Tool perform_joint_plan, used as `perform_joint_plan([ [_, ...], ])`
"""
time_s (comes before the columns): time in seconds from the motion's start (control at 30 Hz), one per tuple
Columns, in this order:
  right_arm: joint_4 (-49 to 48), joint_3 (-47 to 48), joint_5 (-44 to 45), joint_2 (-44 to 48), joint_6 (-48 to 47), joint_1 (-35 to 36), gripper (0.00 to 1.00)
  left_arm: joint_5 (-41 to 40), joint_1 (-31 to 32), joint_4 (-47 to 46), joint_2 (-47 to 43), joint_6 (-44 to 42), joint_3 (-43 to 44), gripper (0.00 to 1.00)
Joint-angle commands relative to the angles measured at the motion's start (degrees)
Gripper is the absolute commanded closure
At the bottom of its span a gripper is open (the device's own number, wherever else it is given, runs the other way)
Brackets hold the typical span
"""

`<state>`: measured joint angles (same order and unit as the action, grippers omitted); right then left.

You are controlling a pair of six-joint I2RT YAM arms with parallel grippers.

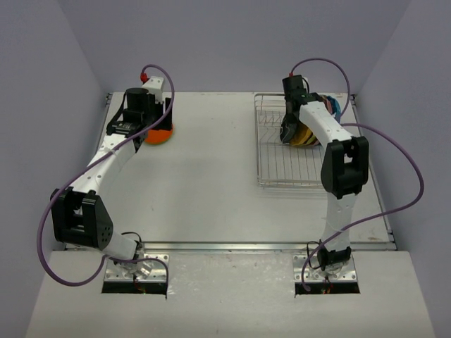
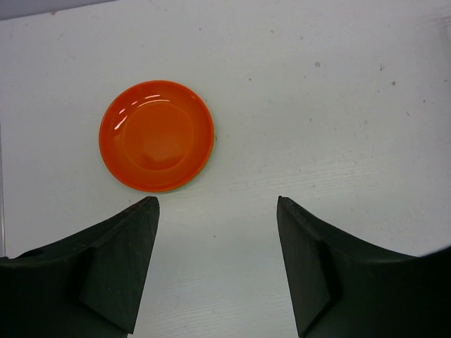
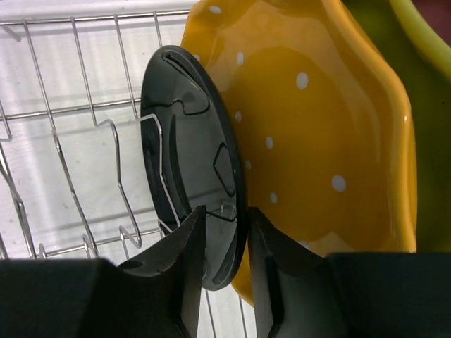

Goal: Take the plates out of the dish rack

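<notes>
The silver wire dish rack [image 1: 271, 163] stands at the back right and shows in the right wrist view [image 3: 70, 113]. In it stand a black plate [image 3: 190, 162], a yellow dotted plate [image 3: 317, 141] right behind it, and a lime green plate [image 3: 394, 42]. My right gripper [image 3: 225, 218] is closing on the black plate's lower rim, one finger on each face; it hangs over the rack [image 1: 290, 130]. An orange plate [image 2: 156, 135] lies flat on the table at the back left [image 1: 161, 134]. My left gripper [image 2: 217, 204] is open and empty above the table beside it.
More plates, one teal blue [image 1: 335, 107], stand at the rack's far end behind the right arm. The front rows of the rack hold nothing. Grey walls close in the table on the left, back and right.
</notes>
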<state>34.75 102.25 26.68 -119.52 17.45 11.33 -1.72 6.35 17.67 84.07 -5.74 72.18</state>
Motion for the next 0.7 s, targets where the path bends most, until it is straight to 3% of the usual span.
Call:
perform_joint_plan([
  [0.0,-1.5,3.0,3.3,0.7,-0.5,-0.1,0.76,-0.1,0.2,-1.6,-2.3,0.5,-0.1,0.34],
  [0.1,-1.7,1.6,2.5,3.7,0.0,0.0,0.98,0.2,0.2,-1.5,-2.4,0.6,0.0,0.34],
  [0.13,-2.0,0.6,2.3,4.8,0.0,0.2,1.00,0.2,0.2,-1.6,-2.4,0.8,0.1,0.34],
  [0.43,-13.5,-5.2,9.4,16.3,-12.7,6.5,1.00,1.0,0.2,-0.6,-2.5,1.8,1.4,0.18],
  [0.57,-21.7,-7.7,13.4,20.2,-21.4,10.6,1.00,1.9,0.2,0.5,-3.4,2.0,2.3,0.00],
  [0.67,-22.2,-8.0,9.3,23.3,-21.1,12.0,1.00,10.2,-0.1,1.2,-5.4,2.7,2.9,0.00],
])
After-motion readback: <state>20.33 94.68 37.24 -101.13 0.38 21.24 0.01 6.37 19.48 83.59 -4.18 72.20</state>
